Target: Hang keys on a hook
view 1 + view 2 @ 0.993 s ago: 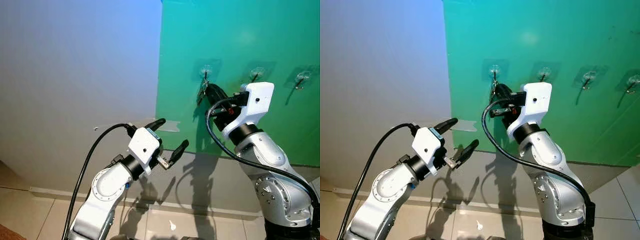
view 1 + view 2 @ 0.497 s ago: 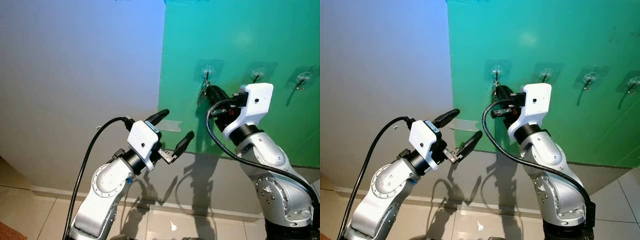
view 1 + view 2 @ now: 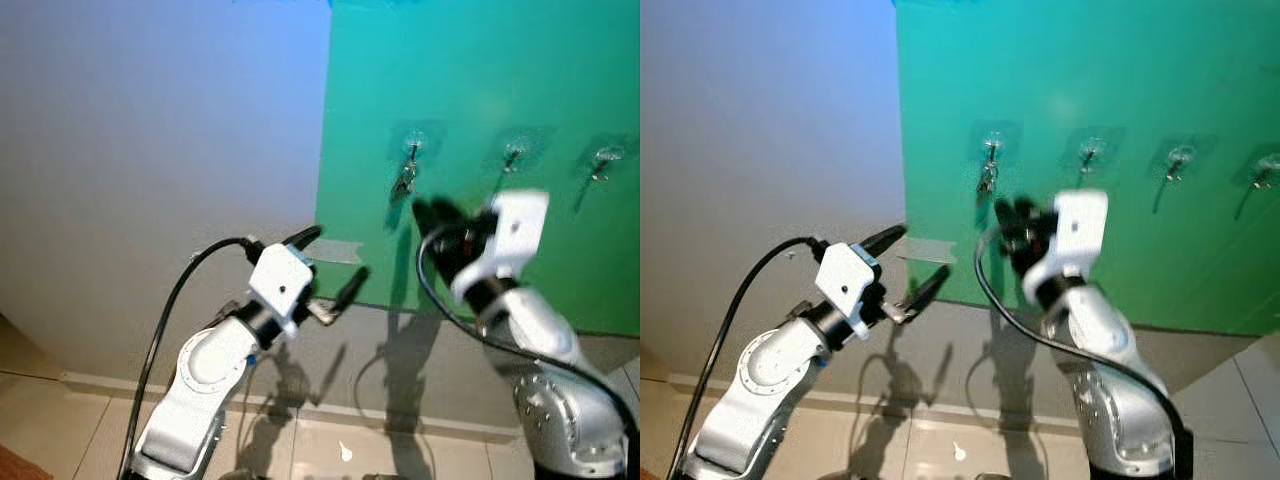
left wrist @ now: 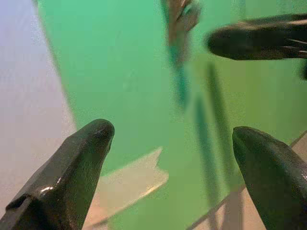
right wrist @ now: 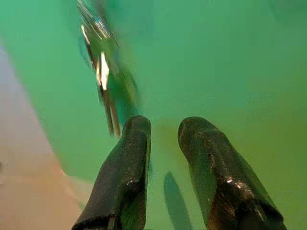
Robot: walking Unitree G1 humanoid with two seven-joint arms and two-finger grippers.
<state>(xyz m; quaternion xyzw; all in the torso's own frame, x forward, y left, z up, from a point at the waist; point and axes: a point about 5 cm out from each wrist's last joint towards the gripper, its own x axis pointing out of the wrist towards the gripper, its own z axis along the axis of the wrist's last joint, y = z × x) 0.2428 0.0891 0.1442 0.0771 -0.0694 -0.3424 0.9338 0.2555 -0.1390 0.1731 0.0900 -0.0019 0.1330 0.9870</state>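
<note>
A bunch of keys (image 3: 406, 180) hangs from the leftmost clear hook (image 3: 413, 144) on the green wall panel (image 3: 480, 80). My right gripper (image 3: 431, 214), blurred by motion, is just below and to the right of the keys, apart from them. In the right wrist view its fingers (image 5: 135, 143) stand slightly open with nothing between them, and the keys (image 5: 102, 72) dangle beyond the tips. My left gripper (image 3: 330, 265) is held open lower left, at the panel's edge, empty; its wrist view shows the keys (image 4: 181, 19) ahead.
More clear hooks (image 3: 1090, 152) (image 3: 1178, 157) (image 3: 1268, 163) run rightwards along the green panel, bare. A strip of tape (image 3: 338, 250) sits at the panel's lower left corner. A grey wall (image 3: 150, 150) lies to the left, and tiled floor (image 3: 340, 450) below.
My right gripper has let go of the keys and drawn back down from the leftmost hook, leaving them hanging. The left gripper has barely moved.
</note>
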